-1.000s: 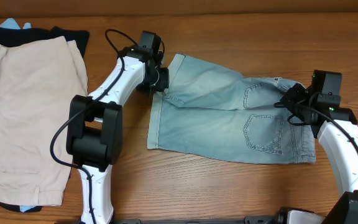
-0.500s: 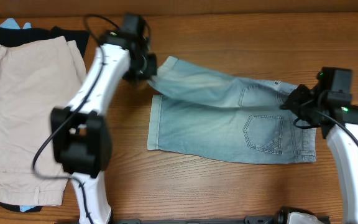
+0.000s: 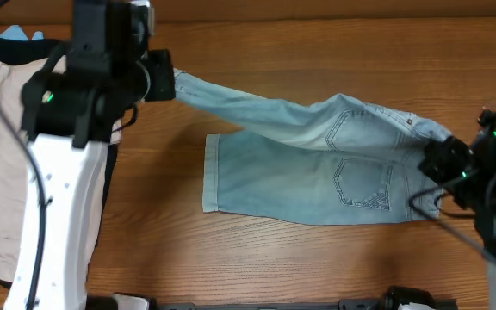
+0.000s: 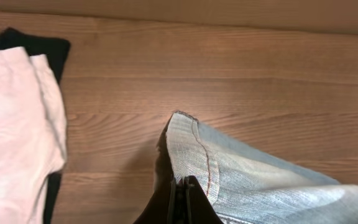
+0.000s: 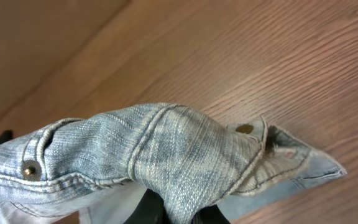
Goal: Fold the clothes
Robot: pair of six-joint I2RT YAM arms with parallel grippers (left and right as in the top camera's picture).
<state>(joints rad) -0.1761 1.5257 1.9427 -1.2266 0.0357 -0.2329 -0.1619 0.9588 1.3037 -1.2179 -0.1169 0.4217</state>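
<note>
change: left gripper (image 4: 183,190) clamped on hem of light-blue washed denim shorts (image 3: 317,164), now raised far left | right gripper (image 3: 440,160) clenched on waistband, pulled right | shorts stretched over wooden table (image 3: 317,258) | judged: straightening before fold

Wooden table (image 3: 317,258) holds denim shorts (image 3: 317,176), beige garment (image 4: 11,124) atop black garment (image 4: 42,45).
</note>
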